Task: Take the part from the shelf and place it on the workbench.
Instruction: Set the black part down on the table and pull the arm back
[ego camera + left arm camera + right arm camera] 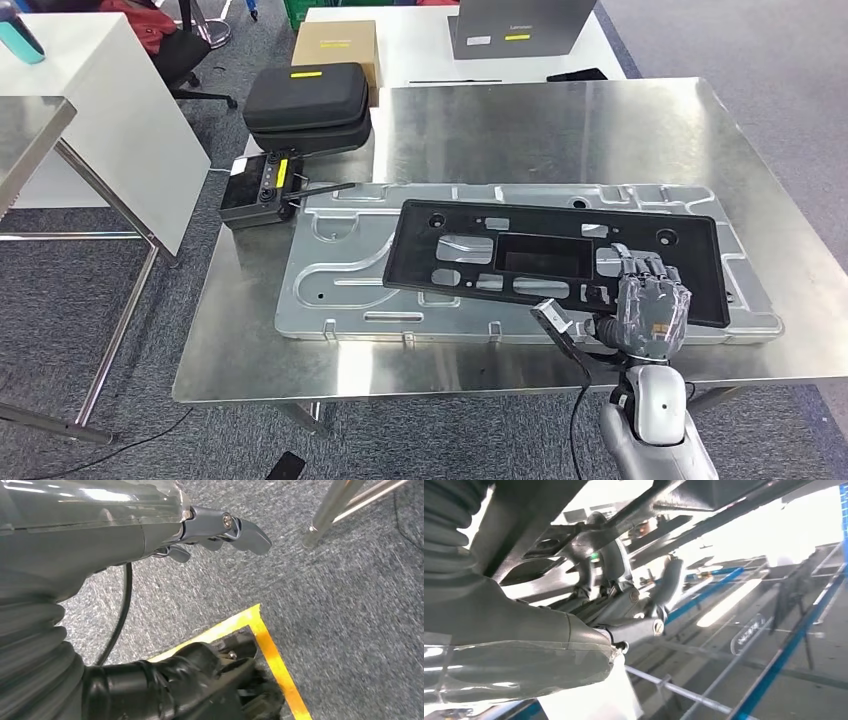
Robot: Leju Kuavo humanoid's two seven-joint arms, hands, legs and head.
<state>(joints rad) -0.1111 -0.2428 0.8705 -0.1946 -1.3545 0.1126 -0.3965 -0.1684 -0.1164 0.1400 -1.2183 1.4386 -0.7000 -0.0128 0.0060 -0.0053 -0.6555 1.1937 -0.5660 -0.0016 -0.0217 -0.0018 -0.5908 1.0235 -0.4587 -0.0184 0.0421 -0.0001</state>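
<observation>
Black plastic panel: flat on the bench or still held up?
Held, tilted. The robot hand on the right grips the black plastic panel at its near edge, above the stamped metal sheet; contact at its far edge: cannot tell.

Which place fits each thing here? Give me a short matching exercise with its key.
Things:
1. long black plastic panel with cutouts
2. black zippered hard case
3. black handheld controller with an antenna
4. brown cardboard box

Places:
A. at the workbench's left edge
B. on the white table beyond the workbench
C. on the stamped silver metal sheet, right hand at its near edge
D. between box and controller

Pairs: 1-C, 2-D, 3-A, 4-B
</observation>
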